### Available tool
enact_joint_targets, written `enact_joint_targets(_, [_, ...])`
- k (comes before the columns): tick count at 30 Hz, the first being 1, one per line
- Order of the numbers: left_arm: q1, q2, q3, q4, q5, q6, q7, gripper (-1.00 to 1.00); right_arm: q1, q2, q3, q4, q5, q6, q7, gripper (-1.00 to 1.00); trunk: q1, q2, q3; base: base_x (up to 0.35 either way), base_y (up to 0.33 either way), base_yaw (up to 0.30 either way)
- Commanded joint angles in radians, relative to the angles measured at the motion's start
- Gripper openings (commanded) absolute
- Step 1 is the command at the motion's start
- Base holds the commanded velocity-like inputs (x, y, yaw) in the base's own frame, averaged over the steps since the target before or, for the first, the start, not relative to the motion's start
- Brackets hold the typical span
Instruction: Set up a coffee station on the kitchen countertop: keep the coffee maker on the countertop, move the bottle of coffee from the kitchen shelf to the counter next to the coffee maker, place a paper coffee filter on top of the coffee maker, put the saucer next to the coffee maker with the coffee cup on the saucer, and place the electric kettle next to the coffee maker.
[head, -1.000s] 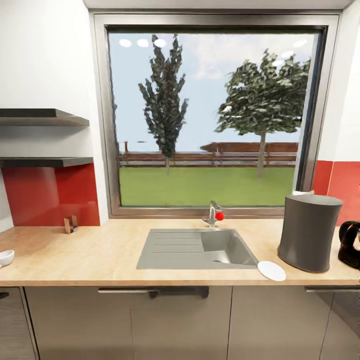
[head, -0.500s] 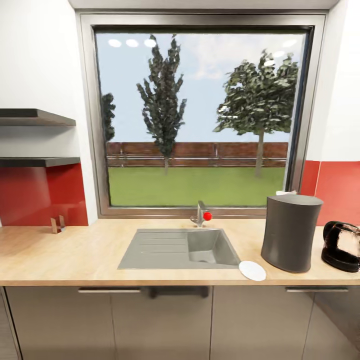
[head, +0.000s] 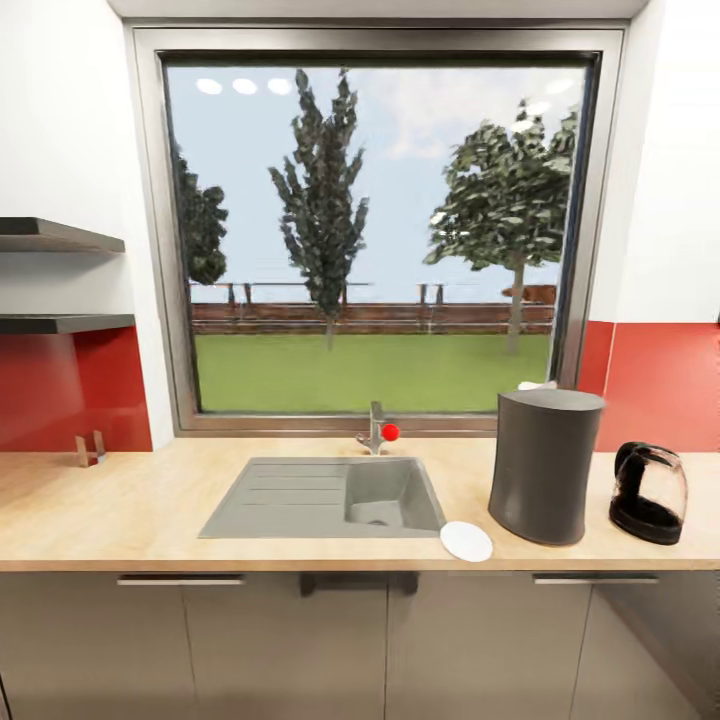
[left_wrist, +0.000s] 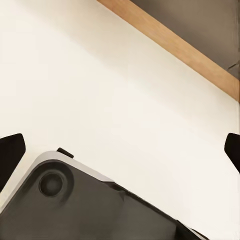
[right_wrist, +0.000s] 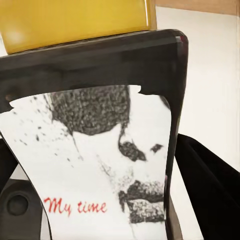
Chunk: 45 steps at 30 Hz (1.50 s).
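Note:
The dark grey coffee maker stands on the kitchen countertop right of the sink. The white saucer lies flat at the counter's front edge, just left of it. To its right sits the glass electric kettle. A white scrap peeks from behind the coffee maker's top. Two black boards of the kitchen shelf hang at far left. My right gripper is shut on the bottle of coffee, whose yellow lid shows. My left gripper is open and holds nothing. The coffee cup is out of view.
A grey sink with a tap is set into the counter under a large window. A small wooden holder stands by the red backsplash at left. Grey cabinet fronts run below.
The camera has shifted right: sink, coffee maker and saucer slid left in the picture, the kettle came fully into view, and the white cup at the far left left the frame.

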Motion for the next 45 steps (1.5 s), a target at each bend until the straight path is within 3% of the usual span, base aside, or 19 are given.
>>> enact_joint_targets(1, [0.001,0.0,0.005,-0.001,0.009,0.0,-0.01,1.0,-0.001,-0.001,-0.009,0.003,0.01,-0.008,0.002,-1.0,0.0,-0.001,0.0,0.0,-0.305,0.0])
enact_joint_targets(45, [0.001,0.0,0.005,-0.001,0.009,0.0,-0.01,1.0,0.008,0.004,-0.01,0.003,0.01,-0.044,-0.015,-1.0,0.0,-0.001,0.0,-0.014,-0.308,0.0])
